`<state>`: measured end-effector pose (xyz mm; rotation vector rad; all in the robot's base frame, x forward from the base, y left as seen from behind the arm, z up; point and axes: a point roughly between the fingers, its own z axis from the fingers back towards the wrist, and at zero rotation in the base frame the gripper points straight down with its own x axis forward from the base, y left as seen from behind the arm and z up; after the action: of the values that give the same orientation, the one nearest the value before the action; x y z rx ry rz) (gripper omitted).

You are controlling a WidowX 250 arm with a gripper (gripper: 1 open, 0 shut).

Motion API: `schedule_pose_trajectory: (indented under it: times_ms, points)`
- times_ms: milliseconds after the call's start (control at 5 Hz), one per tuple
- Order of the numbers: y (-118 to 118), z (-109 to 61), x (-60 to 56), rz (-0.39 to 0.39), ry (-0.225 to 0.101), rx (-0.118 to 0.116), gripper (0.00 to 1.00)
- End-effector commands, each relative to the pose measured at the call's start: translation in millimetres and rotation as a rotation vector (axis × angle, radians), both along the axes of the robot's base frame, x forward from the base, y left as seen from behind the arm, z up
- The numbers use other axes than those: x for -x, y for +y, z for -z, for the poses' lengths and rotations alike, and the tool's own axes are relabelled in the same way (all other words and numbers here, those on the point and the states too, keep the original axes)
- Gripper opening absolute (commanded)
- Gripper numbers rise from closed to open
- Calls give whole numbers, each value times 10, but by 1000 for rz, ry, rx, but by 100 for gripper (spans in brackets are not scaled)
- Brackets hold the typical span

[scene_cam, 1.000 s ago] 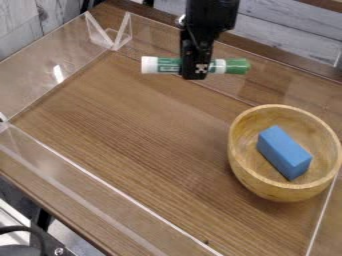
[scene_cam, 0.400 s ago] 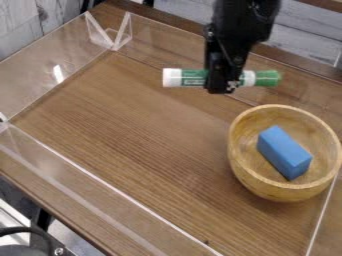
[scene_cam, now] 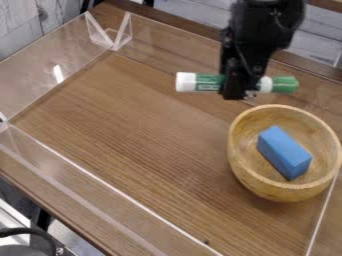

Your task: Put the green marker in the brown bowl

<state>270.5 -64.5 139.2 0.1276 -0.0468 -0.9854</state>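
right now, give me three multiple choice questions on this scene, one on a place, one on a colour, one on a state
1. Where is the blue block?
A. inside the brown bowl
B. on the table beside the bowl
C. in the gripper

2. What colour is the green marker barrel?
A. red
B. green and white
C. black

3. What is the gripper doing?
A. hanging open and empty
B. holding the marker level above the table
C. pressing into the bowl

Answers: 1 A, the block lies within the rim. 2 B, the barrel is green and white. 3 B, the marker sticks out both sides of the gripper.
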Motion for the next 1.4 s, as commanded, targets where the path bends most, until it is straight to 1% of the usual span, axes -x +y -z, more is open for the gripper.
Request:
schedule_pose_trajectory:
  times_ms: [0,200,400,1200]
  points:
    - [-97,-185,-46,31,-82,10,0]
    - [-214,-171,-64,56,-98,6,0]
    - [-277,-142,-108,74,-115,6,0]
    - [-378,-32,-224,106,-170,15,0]
